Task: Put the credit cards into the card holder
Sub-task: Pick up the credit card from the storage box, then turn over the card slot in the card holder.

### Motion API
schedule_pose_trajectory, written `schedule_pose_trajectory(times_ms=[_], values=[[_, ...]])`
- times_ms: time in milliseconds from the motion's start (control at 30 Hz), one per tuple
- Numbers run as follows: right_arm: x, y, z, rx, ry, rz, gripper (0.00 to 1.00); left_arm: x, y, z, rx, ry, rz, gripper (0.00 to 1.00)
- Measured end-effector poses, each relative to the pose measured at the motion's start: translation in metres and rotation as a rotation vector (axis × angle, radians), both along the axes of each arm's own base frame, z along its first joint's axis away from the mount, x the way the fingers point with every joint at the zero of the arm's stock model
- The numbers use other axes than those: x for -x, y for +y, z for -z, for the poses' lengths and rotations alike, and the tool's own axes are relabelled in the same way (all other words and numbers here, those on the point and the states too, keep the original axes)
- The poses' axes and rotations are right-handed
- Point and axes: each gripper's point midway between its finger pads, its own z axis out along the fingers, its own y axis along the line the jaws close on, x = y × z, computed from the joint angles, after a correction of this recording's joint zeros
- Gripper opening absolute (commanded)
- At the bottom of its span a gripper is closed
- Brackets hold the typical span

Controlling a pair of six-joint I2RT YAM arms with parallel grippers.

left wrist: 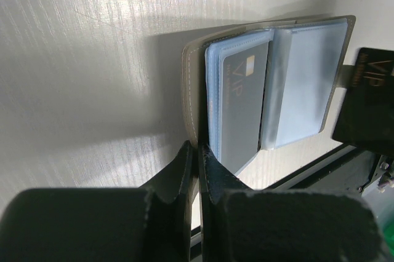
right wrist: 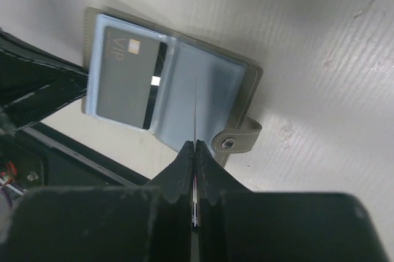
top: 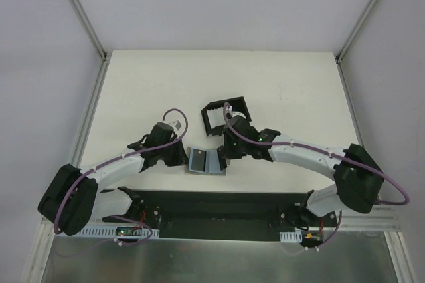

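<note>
With my left gripper [left wrist: 197,151] clamped on the wallet [left wrist: 308,77] cover and my right gripper [right wrist: 194,148] pinching one card [left wrist: 369,102] edge-on ahead of its fingertips, I'd lift it upright, then align squarely over the card holder [top: 226,103] just beyond that gripper.

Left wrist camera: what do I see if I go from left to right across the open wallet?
Grey wallet cover → sleeved VIP card → empty clear sleeve → second dark VIP card.
</note>
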Motion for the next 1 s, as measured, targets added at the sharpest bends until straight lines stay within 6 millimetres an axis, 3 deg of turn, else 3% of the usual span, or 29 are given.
schedule_pose_trajectory(times_ms=[200, 667, 1000], values=[[0.006, -0.002, 0.032, 0.085, 0.058, 0.034, 0.00, 0.001, 0.000, 0.000, 0.003, 0.002, 0.003, 0.00], [-0.001, -0.010, 0.034, 0.123, 0.032, 0.085, 0.00, 0.001, 0.000, 0.001, 0.002, 0.004, 0.002, 0.00], [-0.001, 0.011, 0.041, 0.102, 0.068, 0.056, 0.00, 0.002, 0.000, 0.001, 0.002, 0.005, 0.003, 0.00]])
